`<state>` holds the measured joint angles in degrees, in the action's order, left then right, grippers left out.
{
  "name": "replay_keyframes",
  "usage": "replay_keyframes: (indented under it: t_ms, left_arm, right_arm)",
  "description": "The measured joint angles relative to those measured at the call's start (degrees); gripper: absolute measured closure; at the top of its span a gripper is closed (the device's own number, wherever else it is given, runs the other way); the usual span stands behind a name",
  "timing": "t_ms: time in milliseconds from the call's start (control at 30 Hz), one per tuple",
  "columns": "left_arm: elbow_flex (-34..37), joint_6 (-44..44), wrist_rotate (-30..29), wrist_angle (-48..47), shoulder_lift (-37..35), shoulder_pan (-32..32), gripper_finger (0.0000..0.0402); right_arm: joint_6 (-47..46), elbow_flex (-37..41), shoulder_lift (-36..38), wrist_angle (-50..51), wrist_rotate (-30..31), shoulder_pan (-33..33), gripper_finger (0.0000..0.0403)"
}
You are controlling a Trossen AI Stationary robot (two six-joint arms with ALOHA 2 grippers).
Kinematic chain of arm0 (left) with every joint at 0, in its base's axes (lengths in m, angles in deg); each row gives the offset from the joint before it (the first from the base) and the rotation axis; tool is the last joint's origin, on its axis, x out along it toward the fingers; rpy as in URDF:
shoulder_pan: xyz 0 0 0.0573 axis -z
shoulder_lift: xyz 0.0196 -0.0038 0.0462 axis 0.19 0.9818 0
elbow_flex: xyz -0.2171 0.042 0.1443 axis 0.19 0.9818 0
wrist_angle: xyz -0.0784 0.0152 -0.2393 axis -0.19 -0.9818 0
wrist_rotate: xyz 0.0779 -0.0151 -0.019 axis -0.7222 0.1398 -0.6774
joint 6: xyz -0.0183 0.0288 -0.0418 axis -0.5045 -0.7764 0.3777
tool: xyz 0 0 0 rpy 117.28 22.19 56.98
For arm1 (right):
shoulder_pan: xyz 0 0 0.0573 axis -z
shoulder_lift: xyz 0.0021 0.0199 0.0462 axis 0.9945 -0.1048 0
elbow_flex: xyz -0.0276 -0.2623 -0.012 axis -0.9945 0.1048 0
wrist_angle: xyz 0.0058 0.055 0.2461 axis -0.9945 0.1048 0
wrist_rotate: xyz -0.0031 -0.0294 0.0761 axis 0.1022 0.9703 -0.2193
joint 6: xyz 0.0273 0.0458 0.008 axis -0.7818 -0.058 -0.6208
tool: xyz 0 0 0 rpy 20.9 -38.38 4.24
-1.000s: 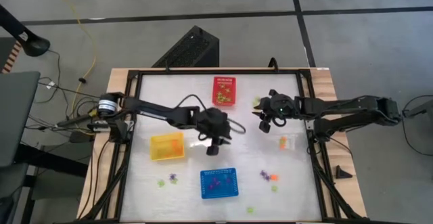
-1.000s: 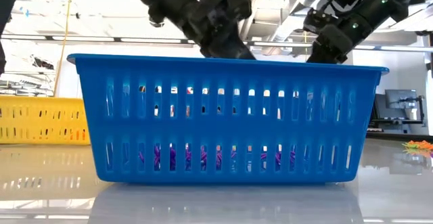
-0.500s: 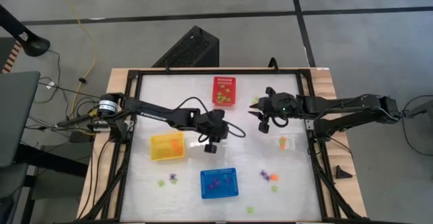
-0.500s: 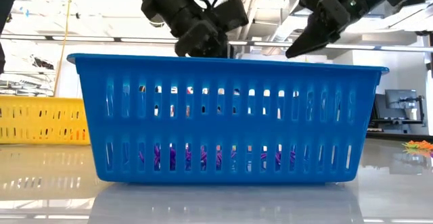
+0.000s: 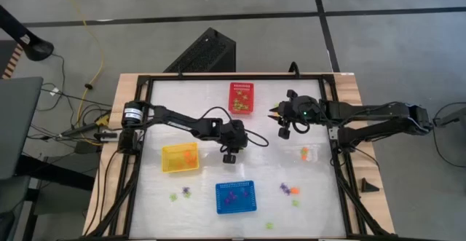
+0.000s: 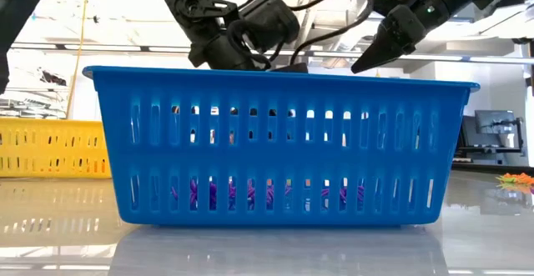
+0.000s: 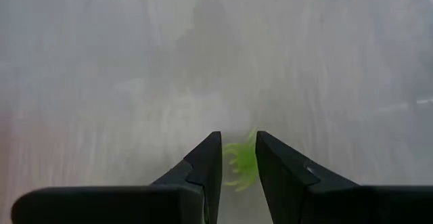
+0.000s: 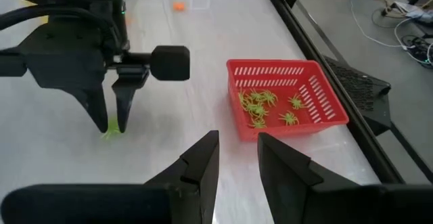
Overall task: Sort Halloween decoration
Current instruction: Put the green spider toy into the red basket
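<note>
My left gripper (image 5: 229, 156) stands fingers down between the yellow basket (image 5: 180, 158) and the table's middle, partly open around a light green trinket (image 7: 238, 170). The right wrist view shows it too (image 8: 111, 119), with the trinket (image 8: 111, 132) at its fingertips, at the table top. My right gripper (image 5: 278, 117) hovers just right of the red basket (image 5: 242, 98), which holds several green trinkets (image 8: 260, 105). Its fingers (image 8: 237, 146) stand a little apart with nothing between them. The blue basket (image 5: 235, 196), near the front, holds purple trinkets (image 6: 250, 194). My left gripper has the light green trinket (image 7: 237, 158) between its two parted fingertips. The fingers come from above, pointing down. The trinket's legs stick out below the tips at the table top; I cannot tell whether it is lifted clear.
Loose trinkets lie on the table: orange ones (image 5: 304, 152) at the right, purple and orange ones (image 5: 288, 190) and green ones (image 5: 269, 226) near the front, and green and purple ones (image 5: 179, 194) at the front left. A black frame rail (image 5: 331, 146) borders the table.
My right gripper has gone up. My left gripper has stayed over the same spot while its arm has swung behind it.
</note>
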<state>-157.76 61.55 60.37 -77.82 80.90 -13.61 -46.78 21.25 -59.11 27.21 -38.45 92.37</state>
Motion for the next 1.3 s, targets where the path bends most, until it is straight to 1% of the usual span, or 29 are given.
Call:
replay_keyframes:
  t_ms: [200,433,500,633,800,1300]
  left_arm:
    - [-0.03,0.14,0.04,0.04,-0.02,0.0,0.0319]
    - [-0.05,0.33,0.21,-0.1,-4.51,-0.02,0.0319]
    - [-0.05,0.42,1.53,-0.37,-5.15,-0.02,0.0319]
    - [-0.05,0.34,4.45,-2.57,-5.23,0.0,0.0319]
    - [-0.01,-0.02,3.36,-5.51,-4.4,-0.07,0.0319]
    - [-0.07,-1.01,3.55,-3.21,-3.79,-0.05,0.0319]
  right_arm:
    - [0.45,0.0,0.0,-0.07,-0.05,0.39,0.0269]
    - [-0.81,0.0,0.0,-0.02,-0.13,0.37,0.0269]
    - [-1.85,0.0,0.0,0.0,-0.13,0.33,0.0269]
    - [-3.64,0.0,0.0,1.01,-0.15,0.28,0.0269]
    - [-5.7,0.02,0.0,2.64,-0.17,0.26,0.0269]
    - [-5.97,0.02,0.0,2.78,-0.17,0.26,0.0269]
